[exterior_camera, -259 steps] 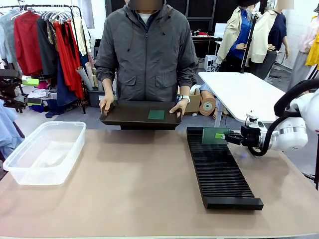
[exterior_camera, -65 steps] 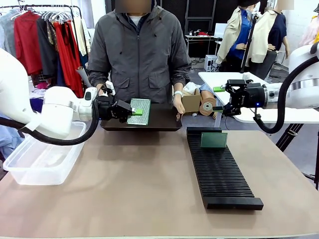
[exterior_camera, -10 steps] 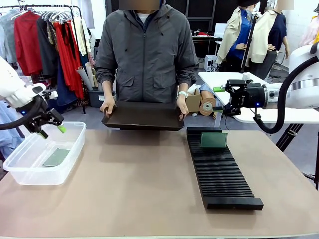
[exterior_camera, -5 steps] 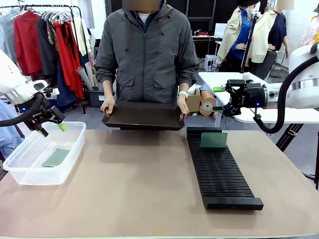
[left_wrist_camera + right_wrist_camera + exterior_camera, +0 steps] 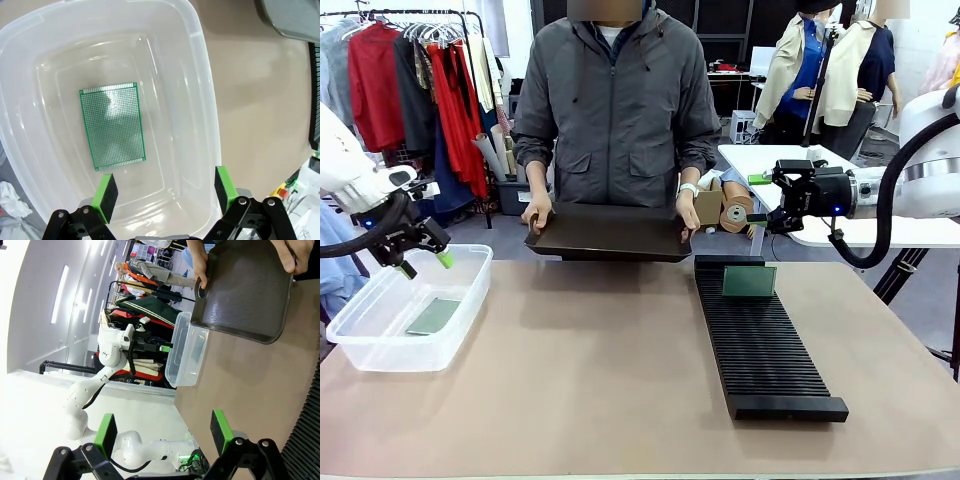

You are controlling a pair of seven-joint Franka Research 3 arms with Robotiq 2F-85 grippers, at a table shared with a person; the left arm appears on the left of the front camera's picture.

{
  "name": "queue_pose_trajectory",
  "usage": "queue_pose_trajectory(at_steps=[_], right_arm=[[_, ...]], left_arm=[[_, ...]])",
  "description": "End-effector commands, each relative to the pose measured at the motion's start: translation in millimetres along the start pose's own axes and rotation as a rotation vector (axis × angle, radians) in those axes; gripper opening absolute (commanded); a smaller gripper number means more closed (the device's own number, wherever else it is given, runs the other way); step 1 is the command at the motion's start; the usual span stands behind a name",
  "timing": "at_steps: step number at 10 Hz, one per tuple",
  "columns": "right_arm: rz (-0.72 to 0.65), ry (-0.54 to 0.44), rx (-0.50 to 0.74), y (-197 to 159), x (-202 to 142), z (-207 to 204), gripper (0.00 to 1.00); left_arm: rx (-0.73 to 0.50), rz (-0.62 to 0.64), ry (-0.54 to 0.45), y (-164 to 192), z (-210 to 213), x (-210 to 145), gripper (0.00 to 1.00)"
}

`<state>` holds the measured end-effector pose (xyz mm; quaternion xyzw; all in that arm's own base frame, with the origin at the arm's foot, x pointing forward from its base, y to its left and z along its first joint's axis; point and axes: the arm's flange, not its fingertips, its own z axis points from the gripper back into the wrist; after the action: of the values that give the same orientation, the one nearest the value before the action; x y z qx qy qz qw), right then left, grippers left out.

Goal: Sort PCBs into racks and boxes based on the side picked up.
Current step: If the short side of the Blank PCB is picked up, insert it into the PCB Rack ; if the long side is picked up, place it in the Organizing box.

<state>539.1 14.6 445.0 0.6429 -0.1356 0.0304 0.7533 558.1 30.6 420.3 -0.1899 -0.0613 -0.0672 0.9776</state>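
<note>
While one PCB (image 5: 112,126) lies flat on the bottom of the clear box (image 5: 360,345) at the tabletop's (image 5: 600,380) left side, a second PCB (image 5: 749,281) stands upright in a far slot of the black rack (image 5: 765,350) on the right. Above the box's nearer half hangs the left tool (image 5: 422,263), its green pads (image 5: 106,196) spread wide with nothing between them. High above the rack, the right tool (image 5: 761,202) is likewise open and empty. At the far edge, a person's hands (image 5: 536,211) hold a dark tray (image 5: 610,235).
</note>
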Motion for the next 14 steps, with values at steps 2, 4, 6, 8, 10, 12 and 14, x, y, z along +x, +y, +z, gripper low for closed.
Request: queue_pose_trajectory(at_steps=[2, 4, 6, 8, 10, 12, 14], right_arm=[[-0.001, -0.002, 0.0, 2, 0, 0, 1.0], [-0.001, -0.002, 0.0, 2, 0, 0, 1.0], [-0.001, -0.002, 0.0, 2, 0, 0, 1.0], [-0.001, -0.002, 0.0, 2, 0, 0, 1.0], [-0.001, -0.002, 0.0, 2, 0, 0, 1.0], [-0.001, -0.002, 0.0, 2, 0, 0, 1.0], [-0.001, -0.002, 0.0, 2, 0, 0, 1.0]], left_arm=[[-0.208, -0.004, -0.065, -4, 4, -3, 1.0], [-0.401, -0.018, -0.135, -7, 25, -11, 1.0], [-0.629, -0.045, -0.211, -10, 39, -16, 1.0], [-0.843, -0.079, -0.264, -13, 43, -16, 1.0], [-0.941, -0.078, -0.258, -18, 45, -18, 1.0], [-0.989, -0.078, -0.261, -17, 42, -16, 1.0], [-0.97, -0.069, -0.244, -23, 42, -17, 1.0]])
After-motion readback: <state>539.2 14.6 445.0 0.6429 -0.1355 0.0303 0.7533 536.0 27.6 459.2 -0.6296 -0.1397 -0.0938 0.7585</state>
